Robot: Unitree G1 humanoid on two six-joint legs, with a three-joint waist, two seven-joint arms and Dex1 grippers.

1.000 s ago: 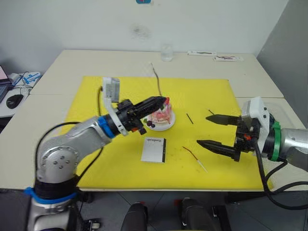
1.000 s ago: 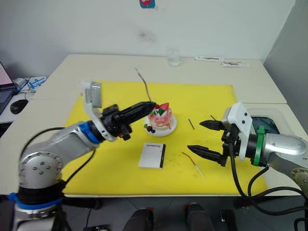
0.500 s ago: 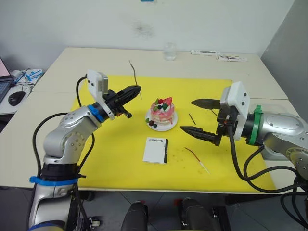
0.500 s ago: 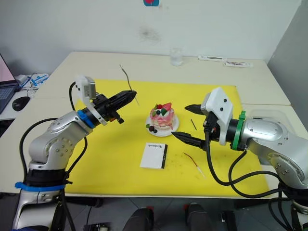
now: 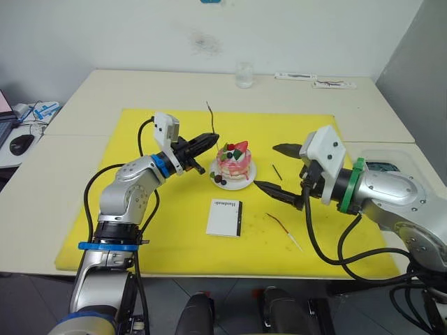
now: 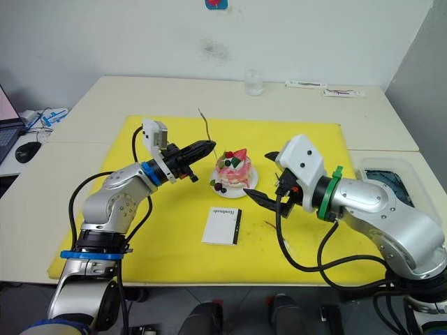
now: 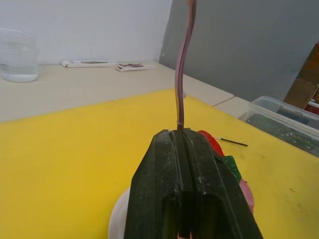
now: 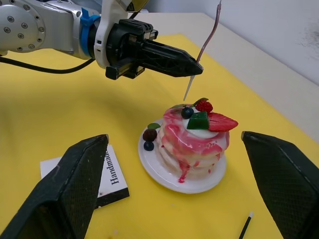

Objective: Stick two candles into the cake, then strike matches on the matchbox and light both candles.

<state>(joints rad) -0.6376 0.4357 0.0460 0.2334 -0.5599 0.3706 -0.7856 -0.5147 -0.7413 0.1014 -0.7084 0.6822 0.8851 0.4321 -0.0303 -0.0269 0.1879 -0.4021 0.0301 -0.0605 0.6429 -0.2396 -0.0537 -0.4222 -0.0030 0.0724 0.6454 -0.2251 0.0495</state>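
Right gripper (image 5: 278,169) is hanging wide open just right of the cake (image 5: 232,162), one finger low over the yellow mat (image 5: 160,223) and the other raised behind it; nothing is between them. Nearest the front edge, the matchbox (image 5: 223,217) is lying flat on the mat, black strip facing right. Just right of it, a second candle (image 5: 283,229) is lying on the mat, pale end toward the front. Behind that, one match (image 5: 276,172) is resting on the mat between the cake and the right gripper.

Left gripper (image 5: 207,141) is pinching a candle (image 5: 210,117) between closed fingers, tips just left of the cake top. The candle is standing roughly upright, its long curved part rising above the fingers and a short pale end (image 8: 187,92) poking out below, hovering over the cake's left edge without touching. The cake is sitting on its white plate (image 5: 244,183) near the mat's middle.

Further back on the tabletop (image 5: 126,87), a clear glass (image 5: 243,74) is standing past the mat's far edge. Right of the mat, a clear plastic bin (image 6: 387,179) is sitting.
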